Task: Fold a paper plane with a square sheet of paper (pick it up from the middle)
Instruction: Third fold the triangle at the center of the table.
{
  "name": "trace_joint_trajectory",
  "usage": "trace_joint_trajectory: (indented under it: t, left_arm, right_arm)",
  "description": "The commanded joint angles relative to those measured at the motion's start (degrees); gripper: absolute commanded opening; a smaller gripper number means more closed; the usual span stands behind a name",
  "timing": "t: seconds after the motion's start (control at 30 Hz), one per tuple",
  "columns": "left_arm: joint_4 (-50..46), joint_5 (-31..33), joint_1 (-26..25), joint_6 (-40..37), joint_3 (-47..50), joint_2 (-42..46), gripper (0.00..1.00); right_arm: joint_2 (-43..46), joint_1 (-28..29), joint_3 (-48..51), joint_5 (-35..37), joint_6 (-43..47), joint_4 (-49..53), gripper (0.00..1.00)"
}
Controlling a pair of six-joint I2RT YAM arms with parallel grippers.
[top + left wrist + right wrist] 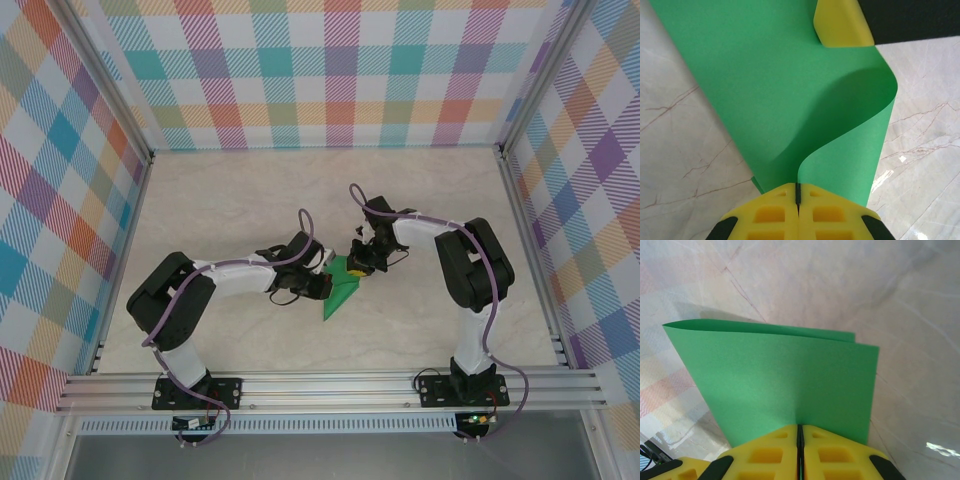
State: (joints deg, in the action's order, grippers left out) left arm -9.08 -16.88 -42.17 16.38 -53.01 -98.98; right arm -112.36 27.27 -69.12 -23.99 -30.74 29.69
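The bright green sheet of paper [338, 297] hangs between my two grippers over the middle of the table, its pointed tip toward the near edge. My left gripper [322, 284] is shut on its left part. In the left wrist view the paper [780, 90] curls in an S-bend away from the shut left gripper [798, 192], and a yellow finger [840, 25] of the right gripper shows at the far end. My right gripper [358, 262] is shut on the upper right part. In the right wrist view the sheet [780, 380] is doubled over in two layers ahead of that gripper [800, 432]. A paper plane is out of view.
The pale marble-patterned tabletop [250, 210] lies under the paper. Checked walls [300, 70] close off the back and both sides. An aluminium rail [330, 385] runs along the near edge by the arm bases.
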Motion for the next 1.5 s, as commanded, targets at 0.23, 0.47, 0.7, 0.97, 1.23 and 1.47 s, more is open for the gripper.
trace_joint_trajectory:
  t: [0.23,0.47,0.7,0.97,1.23,1.47]
  left_arm:
    - [0.4,0.3,1.0,-0.2,-0.3,-2.0,0.01]
    - [0.3,0.8,1.0,0.1,0.7,-1.5,0.01]
    - [0.0,1.4,1.0,0.5,0.9,-1.7,0.01]
    - [0.6,0.1,1.0,0.2,0.2,-2.1,0.02]
    - [-0.3,0.1,1.0,-0.5,0.1,-2.2,0.01]
    - [-0.3,0.3,1.0,-0.6,0.5,-1.6,0.01]
  right_arm:
    - [-1.0,0.4,-0.4,1.8,0.9,3.2,0.1]
    - [-0.9,0.4,-0.6,1.8,0.8,3.3,0.11]
    - [-0.6,0.4,-0.6,2.0,0.6,3.3,0.11]
    - [-0.1,0.4,-0.7,1.3,0.2,3.1,0.11]
    - [9.6,0.2,1.2,2.7,-2.6,0.3,0.14]
    - [19.1,1.1,14.1,-5.4,-12.1,-14.6,0.05]
